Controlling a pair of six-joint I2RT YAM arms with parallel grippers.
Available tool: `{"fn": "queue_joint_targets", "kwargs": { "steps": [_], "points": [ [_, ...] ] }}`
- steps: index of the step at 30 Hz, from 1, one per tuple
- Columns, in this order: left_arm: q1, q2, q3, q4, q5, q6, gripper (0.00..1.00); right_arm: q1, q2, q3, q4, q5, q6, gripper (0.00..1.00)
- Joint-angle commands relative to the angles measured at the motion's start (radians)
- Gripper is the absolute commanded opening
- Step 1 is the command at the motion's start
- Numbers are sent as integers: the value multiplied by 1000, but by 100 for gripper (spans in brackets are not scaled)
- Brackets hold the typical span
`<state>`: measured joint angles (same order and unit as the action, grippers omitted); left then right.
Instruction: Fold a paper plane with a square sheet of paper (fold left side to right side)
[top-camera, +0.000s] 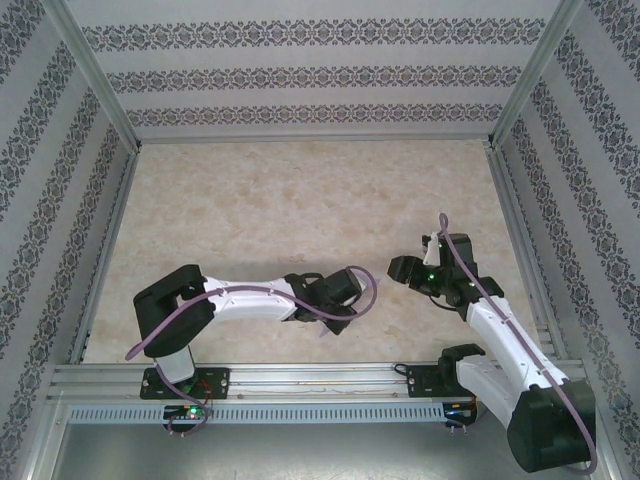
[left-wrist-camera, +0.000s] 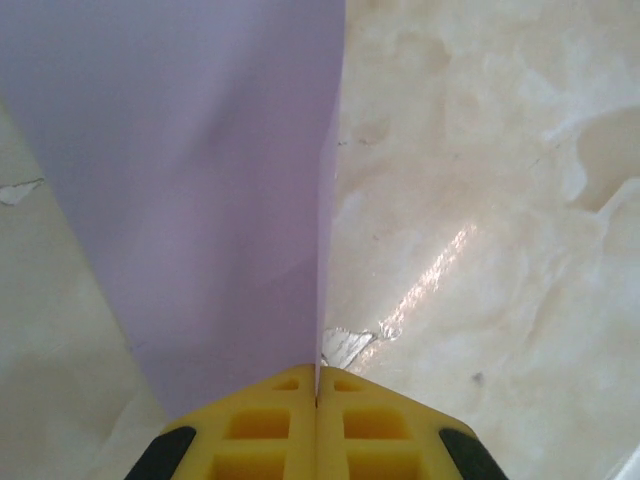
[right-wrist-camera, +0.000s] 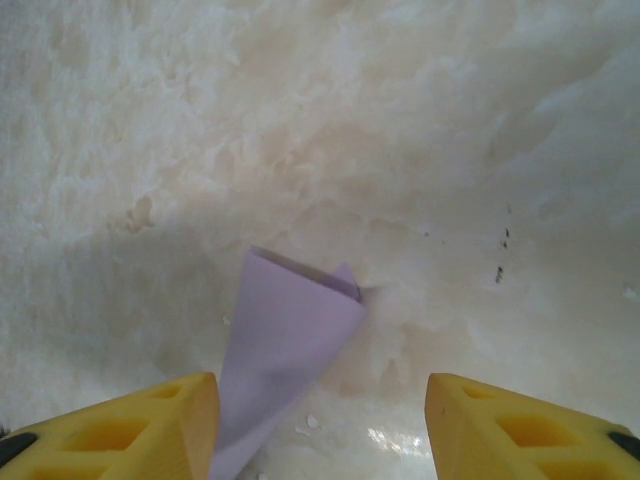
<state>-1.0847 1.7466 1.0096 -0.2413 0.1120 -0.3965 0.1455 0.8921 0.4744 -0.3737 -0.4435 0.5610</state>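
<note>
Left wrist: left jaws pinch paper plane (left-wrist-camera: 200, 200) running straight ahead; right jaws parted

The thin, matte lavender-purple folded paper (left-wrist-camera: 200, 200) is plain and unmarked, against a glossy table top (top-camera: 300, 200) marbled in cream and beige. The left gripper (left-wrist-camera: 317, 385) and right gripper (right-wrist-camera: 320, 388) have bright yellow fingers (right-wrist-camera: 520, 425) with black rear corners. Walls (top-camera: 300, 75) at nine, twelve and three o'clock carry grey damask bands on white, and the white-and-black arms (top-camera: 250, 298) trail purple cables (top-camera: 160, 330).
</note>
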Motion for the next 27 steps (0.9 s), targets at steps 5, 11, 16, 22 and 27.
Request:
{"fn": "queue_joint_targets", "kwargs": {
  "steps": [5, 11, 16, 22, 27],
  "points": [
    [92, -31, -97, 232, 253, -168, 0, -8, -8, -42, -15, -64, -41, 57],
    [161, -45, -201, 472, 370, -311, 0, -6, 4, -66, 28, -114, -37, 57],
    [193, -52, -246, 587, 407, -378, 0, 5, 14, -91, 76, -135, -18, 57],
    [222, -36, -309, 750, 433, -470, 0, 37, 32, -118, 151, -144, 28, 57],
    [233, -2, -329, 823, 445, -513, 0, 67, 61, -125, 218, -141, 74, 57]
  ]
}}
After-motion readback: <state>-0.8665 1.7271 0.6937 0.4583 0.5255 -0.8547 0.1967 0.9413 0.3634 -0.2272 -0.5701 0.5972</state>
